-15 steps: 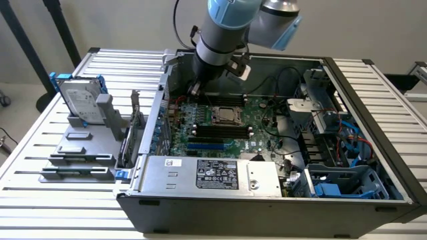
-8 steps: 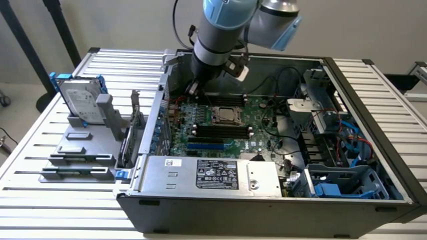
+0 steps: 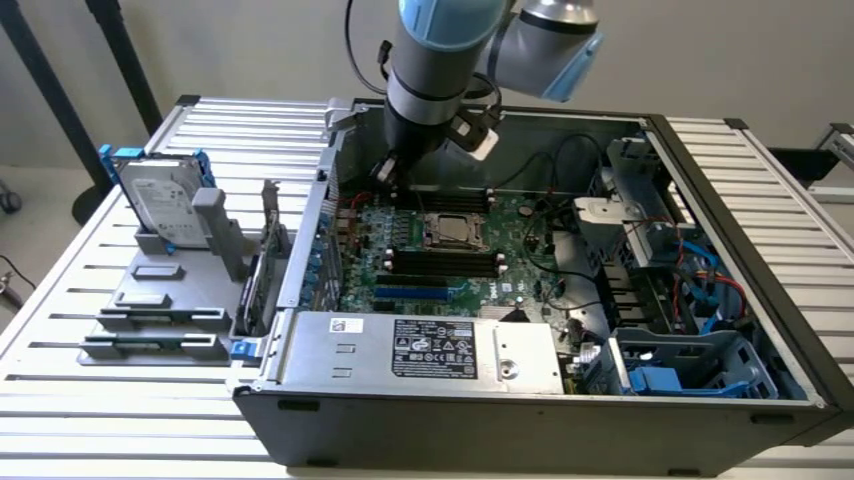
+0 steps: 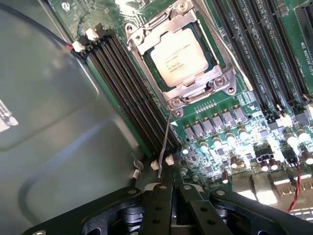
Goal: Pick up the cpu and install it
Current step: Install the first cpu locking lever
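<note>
Silvery cpu seated; claw closed

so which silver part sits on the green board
The square cpu, in its socket; the hard drive stands outside the case, the labelled box beside the board.

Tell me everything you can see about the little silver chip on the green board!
The cpu is a small, flat, square chip with a pale, silvery metal top and faint printed writing. It lies flat in the middle of a shiny metal frame on the green board, beside long black slots. The frame surrounds its edges. The shut fingers are apart from it and do not touch it.
</note>
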You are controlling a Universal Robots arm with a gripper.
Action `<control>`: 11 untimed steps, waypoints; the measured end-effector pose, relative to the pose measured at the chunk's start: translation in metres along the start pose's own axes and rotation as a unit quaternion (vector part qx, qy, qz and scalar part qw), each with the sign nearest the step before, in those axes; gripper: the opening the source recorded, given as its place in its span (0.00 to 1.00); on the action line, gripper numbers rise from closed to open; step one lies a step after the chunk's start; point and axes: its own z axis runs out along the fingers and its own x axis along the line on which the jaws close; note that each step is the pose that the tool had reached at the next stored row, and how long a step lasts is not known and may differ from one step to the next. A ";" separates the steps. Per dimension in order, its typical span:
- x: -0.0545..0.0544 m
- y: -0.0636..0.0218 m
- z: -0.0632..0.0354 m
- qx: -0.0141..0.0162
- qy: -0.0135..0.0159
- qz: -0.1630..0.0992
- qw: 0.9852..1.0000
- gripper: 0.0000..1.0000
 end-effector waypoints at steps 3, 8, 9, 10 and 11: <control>0.001 -0.0013 -0.0037 -0.005 0.006 0.017 1.000 0.11; 0.002 -0.0018 -0.0050 -0.014 0.015 0.038 0.999 0.11; 0.002 -0.0018 -0.0050 -0.015 0.016 0.041 0.999 0.11; 0.002 -0.0018 -0.0050 -0.016 0.017 0.043 0.999 0.11; 0.002 -0.0017 -0.0050 -0.018 0.019 0.045 0.999 0.11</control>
